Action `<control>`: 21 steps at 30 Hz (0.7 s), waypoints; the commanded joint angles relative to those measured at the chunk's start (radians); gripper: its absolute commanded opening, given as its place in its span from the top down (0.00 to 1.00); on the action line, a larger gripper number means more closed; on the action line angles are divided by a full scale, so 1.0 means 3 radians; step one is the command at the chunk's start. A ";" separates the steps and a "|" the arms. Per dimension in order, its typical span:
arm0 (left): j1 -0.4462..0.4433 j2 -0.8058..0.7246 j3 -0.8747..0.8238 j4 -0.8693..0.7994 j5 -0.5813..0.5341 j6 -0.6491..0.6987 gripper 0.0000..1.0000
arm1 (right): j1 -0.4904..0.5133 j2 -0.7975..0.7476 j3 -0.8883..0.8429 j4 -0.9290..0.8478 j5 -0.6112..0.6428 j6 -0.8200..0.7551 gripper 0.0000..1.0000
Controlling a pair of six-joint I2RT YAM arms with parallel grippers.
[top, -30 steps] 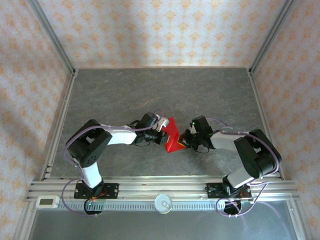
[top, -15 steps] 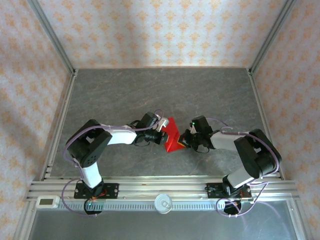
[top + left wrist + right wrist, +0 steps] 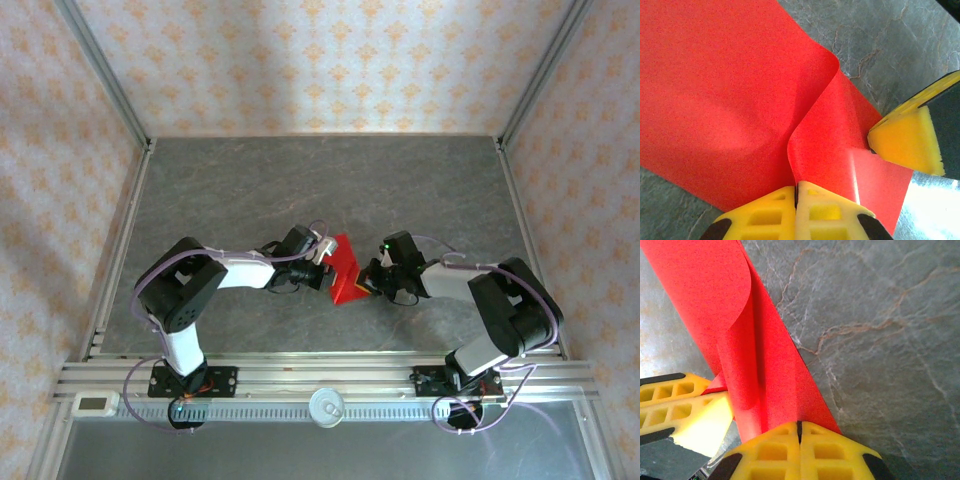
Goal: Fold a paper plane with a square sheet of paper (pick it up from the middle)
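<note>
The square sheet of paper (image 3: 344, 268), bright red, is held just above the table between both grippers, bent into a narrower shape with one flap curling over. My left gripper (image 3: 322, 252) is shut on its near edge (image 3: 796, 192), where the sheet (image 3: 730, 100) buckles into a raised fold. My right gripper (image 3: 368, 286) is shut on the opposite end (image 3: 800, 427), with the paper (image 3: 770, 365) running away from it as a long strip. The right gripper's fingertip (image 3: 907, 142) touches the sheet's corner. A paper plane is out of view.
The grey stone-patterned table (image 3: 300, 180) stretches behind the paper, enclosed by metal frame posts (image 3: 105, 90) and patterned walls. An aluminium rail (image 3: 330, 380) with both arm bases runs along the near edge.
</note>
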 commanded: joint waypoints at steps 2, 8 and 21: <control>-0.0025 0.0098 0.0013 -0.0087 -0.0106 0.0107 0.94 | 0.0007 -0.0080 0.0089 -0.0179 0.0160 -0.0057 0.98; -0.0025 0.0110 0.0020 -0.0078 -0.0089 0.0103 0.94 | 0.0028 -0.0359 0.0090 -0.0031 0.0004 0.0009 0.98; -0.0026 0.0088 0.0142 -0.0169 -0.0090 0.0177 0.94 | 0.0225 0.0020 -0.0018 -0.0177 0.0195 -0.0041 1.00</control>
